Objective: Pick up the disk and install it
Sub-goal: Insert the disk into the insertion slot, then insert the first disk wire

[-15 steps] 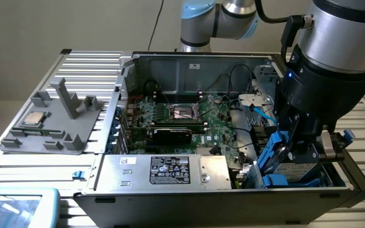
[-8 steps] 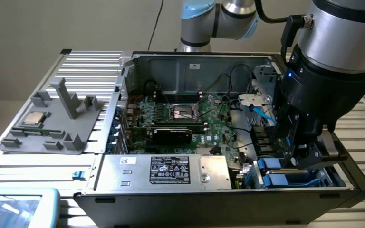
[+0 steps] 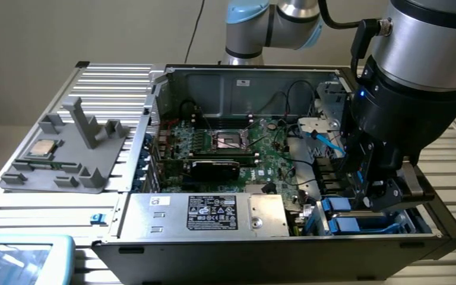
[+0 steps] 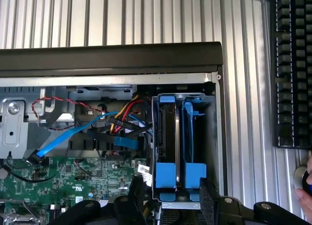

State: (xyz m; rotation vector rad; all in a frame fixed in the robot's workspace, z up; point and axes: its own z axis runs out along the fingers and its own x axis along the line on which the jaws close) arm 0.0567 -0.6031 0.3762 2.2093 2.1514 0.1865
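Wrist view: two blue carriers (image 4: 193, 172) in the cage (image 4: 211, 137), the disk (image 4: 168, 142) in one; hand (image 4: 173, 186) parted, gripping nothing; one keyboard (image 4: 292, 69); exterior view: one chip (image 3: 42, 148).

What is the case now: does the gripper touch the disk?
Cannot tell. In the wrist view the jaws flank the disk in its bay; one overlaps a blue corner, hiding any gap.

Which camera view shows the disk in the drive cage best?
The wrist view: it looks straight into the cage, where the disk stands on edge in its blue carrier. The exterior view shows blue carrier tops, partly behind the gripper.
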